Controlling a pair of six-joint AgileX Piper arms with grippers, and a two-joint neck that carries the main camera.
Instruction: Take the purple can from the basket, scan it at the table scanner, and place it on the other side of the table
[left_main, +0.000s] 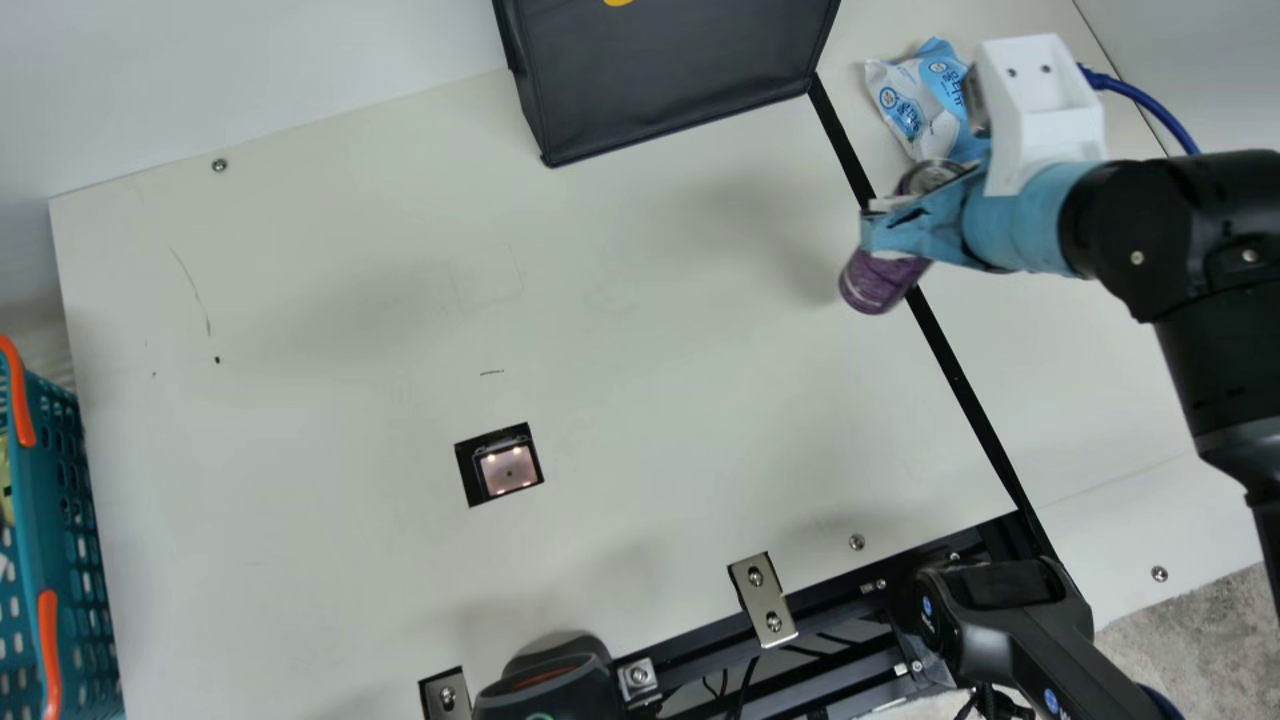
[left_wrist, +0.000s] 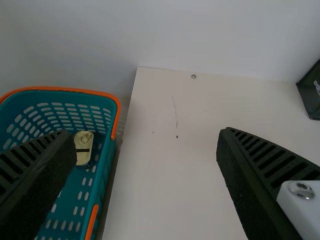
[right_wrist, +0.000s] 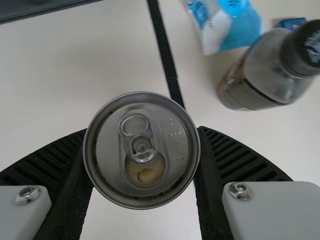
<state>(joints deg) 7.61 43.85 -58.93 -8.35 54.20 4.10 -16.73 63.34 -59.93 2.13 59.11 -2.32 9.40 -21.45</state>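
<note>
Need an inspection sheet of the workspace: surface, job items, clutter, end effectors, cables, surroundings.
Surface: cream table; scratch and small dark marks, otherwise flat.
Job items: purple cylindrical metal can held near the black strip; square table scanner lit, uncovered; teal plastic basket with orange handles beside the table, gold-lidded tin inside.
Clutter: blue-and-white plastic packet, black-capped clear bottle, black fabric box.
End effectors: left end effector open, empty; right end effector closed on the can.
Cables: blue cable at right arm; thin black ones in the edge frame. Snags: nothing seen.
Surroundings: white wall, grey floor; people: nothing seen.
</note>
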